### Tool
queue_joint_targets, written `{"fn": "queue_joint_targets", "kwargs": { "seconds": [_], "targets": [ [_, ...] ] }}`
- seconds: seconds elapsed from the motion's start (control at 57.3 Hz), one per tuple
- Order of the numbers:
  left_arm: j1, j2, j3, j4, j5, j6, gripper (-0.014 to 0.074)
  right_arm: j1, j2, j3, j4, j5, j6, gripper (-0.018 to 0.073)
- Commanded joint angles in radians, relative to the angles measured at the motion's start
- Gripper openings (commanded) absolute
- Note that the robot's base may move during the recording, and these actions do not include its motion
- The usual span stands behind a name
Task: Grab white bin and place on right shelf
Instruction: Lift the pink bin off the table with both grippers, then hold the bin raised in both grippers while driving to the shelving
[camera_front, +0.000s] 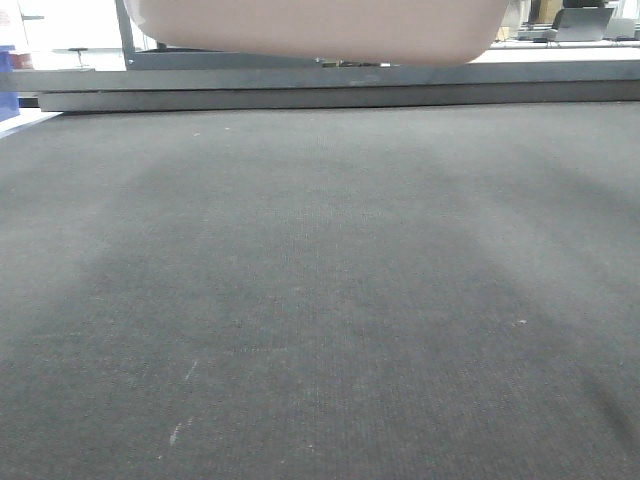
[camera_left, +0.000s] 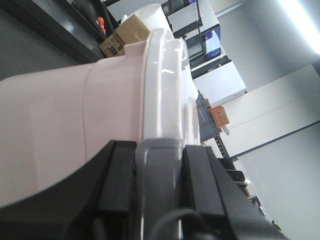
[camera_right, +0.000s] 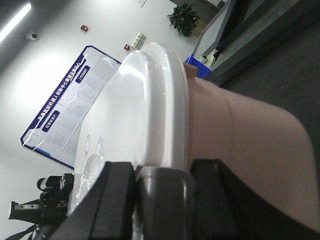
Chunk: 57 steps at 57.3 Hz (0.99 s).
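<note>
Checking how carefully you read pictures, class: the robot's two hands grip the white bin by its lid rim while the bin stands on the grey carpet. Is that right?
Not quite. The white bin is not on the grey carpet: the front-facing view shows its underside raised, level with the metal rail. The left hand and right hand do grip its lid rim.

The carpeted floor (camera_front: 320, 300) lies open up to the shelf straight ahead, whose front rail (camera_front: 200, 100) spans the full width. Above the rail the white bin (camera_front: 330, 28) fills most of the opening; an upright post (camera_front: 124, 30) stands beside its left end
</note>
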Motion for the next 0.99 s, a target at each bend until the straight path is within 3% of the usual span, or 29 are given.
{"fn": "queue_joint_targets", "kwargs": {
  "seconds": [0.0,0.646,0.977],
  "targets": [
    [-0.069,-0.069,-0.037,-0.083,0.338,-0.001,-0.0116,0.060,-0.078,-0.039,0.115,0.368,-0.003,0.0060],
    [-0.069,-0.116,-0.037,-0.068,0.338,-0.001,-0.0116,0.060,-0.158,-0.039,0.112,0.366,-0.003,0.0060],
    [-0.069,-0.116,-0.037,-0.068,0.326,-0.001,-0.0116,0.060,-0.158,-0.039,0.112,0.229,-0.003,0.0060]
  ]
}}
